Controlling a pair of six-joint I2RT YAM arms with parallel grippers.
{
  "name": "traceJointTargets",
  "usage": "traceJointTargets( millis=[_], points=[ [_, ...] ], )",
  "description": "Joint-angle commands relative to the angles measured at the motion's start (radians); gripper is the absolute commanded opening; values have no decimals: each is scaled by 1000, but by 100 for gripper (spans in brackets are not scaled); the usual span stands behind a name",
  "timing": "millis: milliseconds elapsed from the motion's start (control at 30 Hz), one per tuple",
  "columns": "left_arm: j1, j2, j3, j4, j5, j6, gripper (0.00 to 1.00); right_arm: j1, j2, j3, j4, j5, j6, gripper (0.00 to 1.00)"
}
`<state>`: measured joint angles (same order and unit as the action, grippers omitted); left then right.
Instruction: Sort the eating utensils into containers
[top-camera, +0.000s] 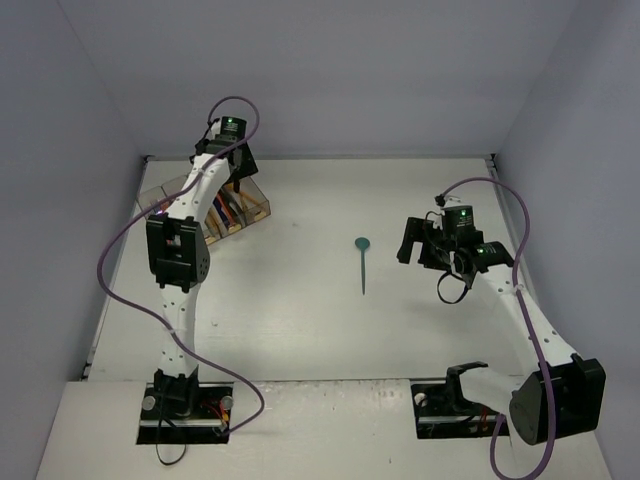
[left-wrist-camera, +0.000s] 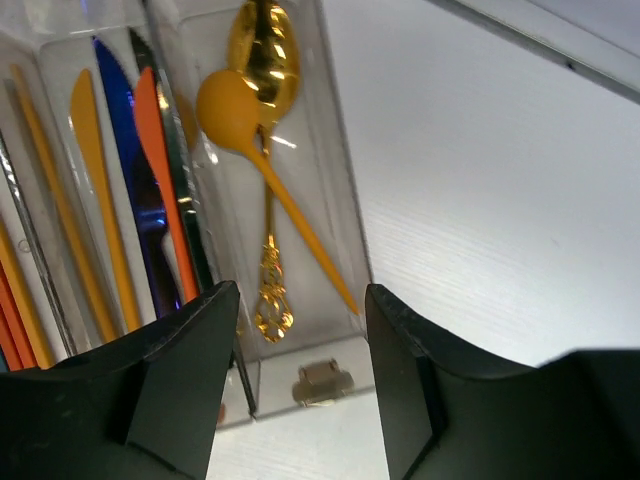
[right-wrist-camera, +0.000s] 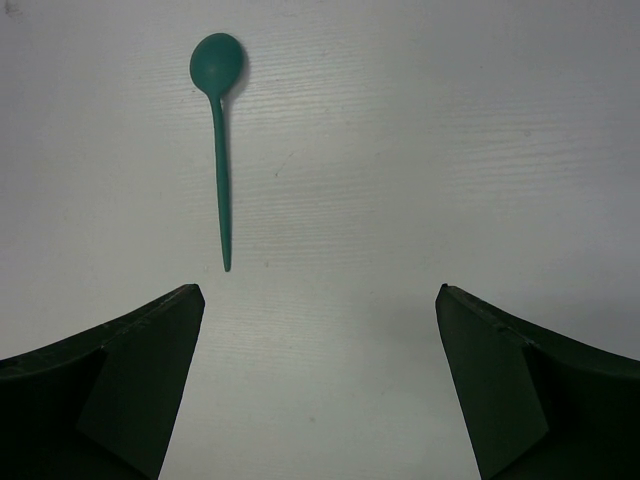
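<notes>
Top view: 1 teal spoon (top-camera: 362, 262) is loose on the table (top-camera: 300, 330), near centre, bowl at 12 o'clock and handle tip at 6. Nothing touches it.

The right gripper (right-wrist-camera: 320, 290) is at the spoon's 3 o'clock in the top view, well apart from it. In the right wrist view the spoon is at 11 o'clock of the gap. The jaws are spread wide with nothing between them.

The tray (top-camera: 240, 208) is at the table's 10 o'clock, with the left arm over it. I can't count its bins from here.

Left wrist view: the left gripper (left-wrist-camera: 300, 290) hangs over the tray's labelled end. The jaws are parted and grip nothing. 1 tan label (left-wrist-camera: 322, 380) shows between the fingers.
- The rightmost bin holds 2 spoons: 1 gold spoon (left-wrist-camera: 265, 60) and 1 orange spoon (left-wrist-camera: 235, 110) crossed over it, bowls at 12 o'clock.
- The next bin, at 9 o'clock of that, holds 4 knives: 1 yellow-orange knife (left-wrist-camera: 88, 130), 1 dark blue knife (left-wrist-camera: 122, 120), 1 orange knife (left-wrist-camera: 155, 150) and 1 dark knife (left-wrist-camera: 180, 190).
- Further towards 9 o'clock there are more orange handles. They're cropped, so the count is unclear.
</notes>
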<state>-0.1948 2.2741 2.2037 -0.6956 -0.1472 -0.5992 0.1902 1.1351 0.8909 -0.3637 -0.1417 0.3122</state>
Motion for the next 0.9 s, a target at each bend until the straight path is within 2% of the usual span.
traceJointTargets(
  millis=[0, 167, 333, 433, 567, 867],
  points=[
    [-136, -170, -70, 45, -8, 65, 50, -8, -19, 13, 16, 48, -1, 100],
    [-312, -237, -236, 89, 4, 33, 51, -15, -46, 5, 14, 96, 15, 100],
    [-453, -221, -292, 122, 12, 0, 51, -24, -81, -7, 5, 133, 33, 100],
    [-533, -177, -282, 130, 16, -15, 51, -30, -99, -20, -4, 152, 51, 100],
    [-586, -125, -255, 142, 2, -28, 51, -34, -113, -36, -18, 160, 74, 100],
    [-642, 7, -134, 140, -14, -30, 51, -38, -158, -45, -34, 151, 84, 100]
  ],
)
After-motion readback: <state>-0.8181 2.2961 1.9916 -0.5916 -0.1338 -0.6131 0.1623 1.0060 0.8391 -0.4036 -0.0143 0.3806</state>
